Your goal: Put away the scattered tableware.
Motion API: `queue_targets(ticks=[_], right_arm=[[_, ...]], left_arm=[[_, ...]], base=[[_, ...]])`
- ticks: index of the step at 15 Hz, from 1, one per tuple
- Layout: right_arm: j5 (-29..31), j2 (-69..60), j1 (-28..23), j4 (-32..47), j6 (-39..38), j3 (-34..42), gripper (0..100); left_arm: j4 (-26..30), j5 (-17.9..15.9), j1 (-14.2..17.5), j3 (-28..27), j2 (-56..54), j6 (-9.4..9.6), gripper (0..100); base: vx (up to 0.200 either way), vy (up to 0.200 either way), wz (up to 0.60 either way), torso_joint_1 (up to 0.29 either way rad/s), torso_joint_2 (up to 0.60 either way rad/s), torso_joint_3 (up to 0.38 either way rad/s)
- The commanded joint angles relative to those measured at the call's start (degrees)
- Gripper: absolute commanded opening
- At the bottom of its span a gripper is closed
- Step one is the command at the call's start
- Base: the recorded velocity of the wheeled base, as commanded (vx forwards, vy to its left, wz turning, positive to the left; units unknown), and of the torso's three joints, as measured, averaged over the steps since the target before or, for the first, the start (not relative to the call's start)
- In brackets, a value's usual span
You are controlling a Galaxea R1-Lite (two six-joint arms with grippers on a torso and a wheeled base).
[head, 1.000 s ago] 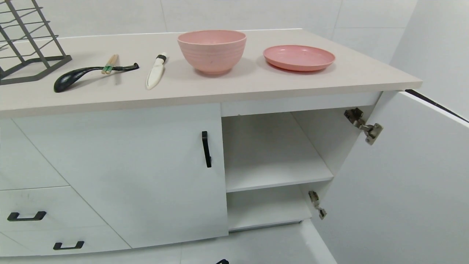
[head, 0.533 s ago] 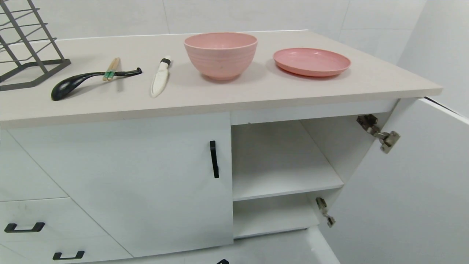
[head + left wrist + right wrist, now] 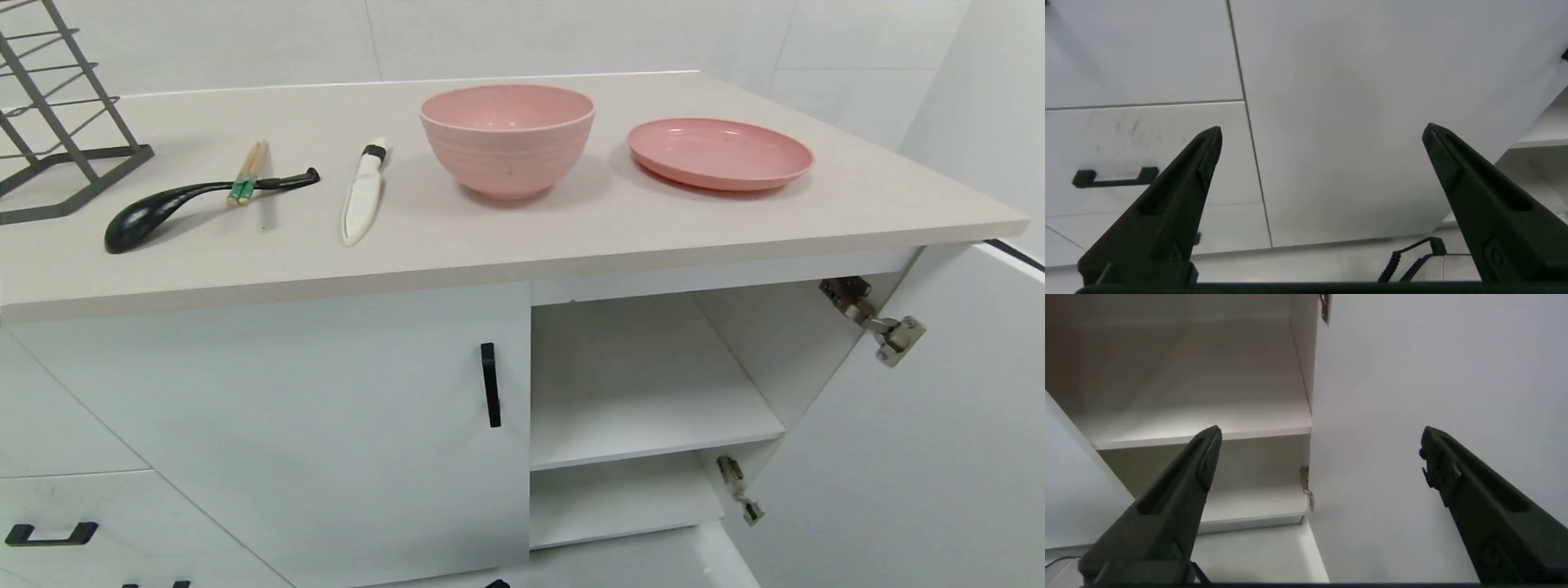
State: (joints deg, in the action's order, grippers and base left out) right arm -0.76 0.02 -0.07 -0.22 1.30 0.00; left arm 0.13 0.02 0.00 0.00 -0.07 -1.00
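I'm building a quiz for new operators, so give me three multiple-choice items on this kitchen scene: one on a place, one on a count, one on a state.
1. Where do the chopsticks lie?
A) inside a cup
B) across the handle of the black ladle
C) on the floor

2. How many pink dishes stand on the counter?
A) one
B) two
C) four

3. How is the right cupboard door?
A) shut
B) taken off
C) swung open

Answers:
1 B: they cross the handle on the countertop.
2 B: there is a pink bowl and a pink plate.
3 C: it hangs out on its hinges, and both shelves show.
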Motion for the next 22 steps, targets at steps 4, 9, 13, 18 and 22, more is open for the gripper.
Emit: queue_targets(ticks=[4,9,13,18,22], right_arm=[[-0.04,-0.02,-0.01,0.04,0.01,0.00,100],[-0.04,-0.02,0.07,0.04,0.01,0.00,100],[-0.04,-0.02,-0.01,0.04,0.01,0.00,100],[-0.04,-0.02,-0.01,0.04,0.01,0.00,100],[-0.04,-0.02,0.07,0.04,0.01,0.00,100]], left_arm=[[0.04,0.06,0.00,0.00,0.07,-0.14,100],[0.04,0.06,0.00,0.00,0.07,-0.14,100],[0.04,0.06,0.00,0.00,0.07,-0.23,100],[0.04,0.06,0.00,0.00,0.07,-0.58,100],[0.04,-0.02,0.00,0.00,0.07,0.03,100]], base=[[0.000,0.000,0.00,0.239,-0.16,-0.163],[0.000,0.000,0.00,0.206,-0.61,-0.206],[0.000,0.000,0.00,0.139,-0.47,-0.211],[0.000,0.000,0.00,0.326,-0.49,-0.229],[0.000,0.000,0.00,0.287,-0.51,-0.238]])
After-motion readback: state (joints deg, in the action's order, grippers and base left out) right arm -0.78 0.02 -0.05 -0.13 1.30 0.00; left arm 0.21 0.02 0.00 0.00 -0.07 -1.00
